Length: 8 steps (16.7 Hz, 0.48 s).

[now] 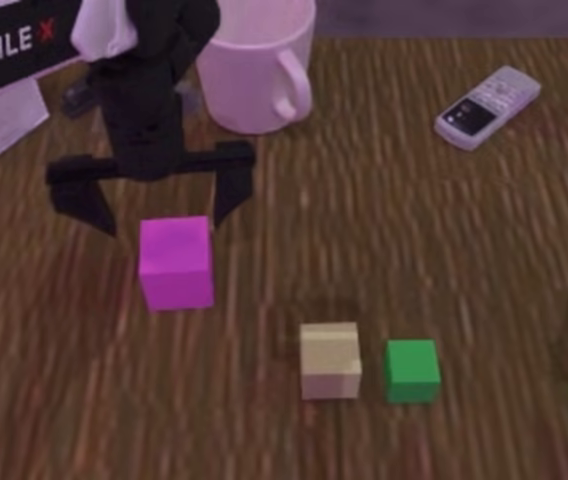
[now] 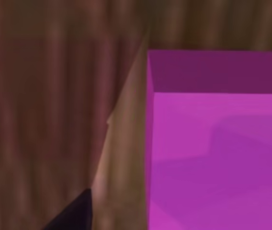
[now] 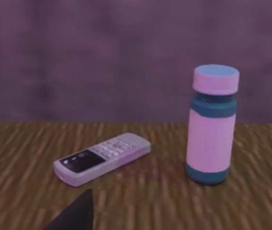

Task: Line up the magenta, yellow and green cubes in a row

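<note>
The magenta cube (image 1: 176, 262) rests on the wooden table at the left and fills much of the right half of the left wrist view (image 2: 217, 158). My left gripper (image 1: 162, 215) hangs open just behind it, its two fingers spread wider than the cube and holding nothing; one dark fingertip (image 2: 73, 215) shows beside the cube, clear of its side. The pale yellow cube (image 1: 330, 360) and the small green cube (image 1: 411, 370) sit side by side near the front, a narrow gap between them. My right arm is outside the top view; one fingertip (image 3: 78, 211) of it shows above bare table.
A white mug (image 1: 256, 65) stands right behind the left gripper, handle to the right. A remote (image 1: 488, 106) (image 3: 102, 158) lies at the back right, with a white-and-teal bottle (image 3: 211, 124) beside it. A white stand (image 1: 4, 120) sits at the back left.
</note>
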### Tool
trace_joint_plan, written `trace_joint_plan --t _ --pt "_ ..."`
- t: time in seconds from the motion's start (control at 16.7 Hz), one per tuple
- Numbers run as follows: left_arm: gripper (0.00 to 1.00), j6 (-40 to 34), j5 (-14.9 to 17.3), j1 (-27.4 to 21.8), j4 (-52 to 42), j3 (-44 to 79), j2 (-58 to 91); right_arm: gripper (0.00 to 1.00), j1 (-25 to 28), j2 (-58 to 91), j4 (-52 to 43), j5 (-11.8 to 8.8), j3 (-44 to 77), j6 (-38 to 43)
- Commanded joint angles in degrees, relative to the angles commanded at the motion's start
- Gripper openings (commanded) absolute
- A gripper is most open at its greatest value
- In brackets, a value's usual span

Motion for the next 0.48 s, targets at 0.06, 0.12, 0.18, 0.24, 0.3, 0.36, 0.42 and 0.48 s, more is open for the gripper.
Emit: trace_joint_plan --t 0.06,0.12,0.18,0.24,0.3,0.36,0.42,0.48 --pt "1.0 0.0 0.0 0.1 1.3 -0.9 0.3 1.0 0.0 0.0 0.0 0.0 0.0 0.0" --pt "1.0 0.0 0.0 0.1 2.9 -2.0 0.8 1.0 0.0 0.0 0.0 0.0 0.0 0.0" --pt "1.0 0.0 0.0 0.2 4.9 -3.4 1.4 1.0 0.0 0.0 0.0 0.0 0.0 0.0" --pt "1.0 0.0 0.0 0.2 7.0 -4.8 2.0 1.0 0.0 0.0 0.0 0.0 0.0 0.0" --pt "1.0 0.0 0.0 0.2 9.3 -6.4 2.7 1.0 0.0 0.0 0.0 0.0 0.0 0.0" --pt "1.0 0.1 0.0 0.2 11.5 -7.8 3.5 1.0 0.0 0.0 0.0 0.0 0.0 0.0" --pt "1.0 0.1 0.0 0.2 13.5 -9.2 4.1 1.0 0.0 0.0 0.0 0.0 0.0 0.0" --pt "1.0 0.1 0.0 0.3 15.2 -10.3 4.7 1.0 0.0 0.0 0.0 0.0 0.0 0.0"
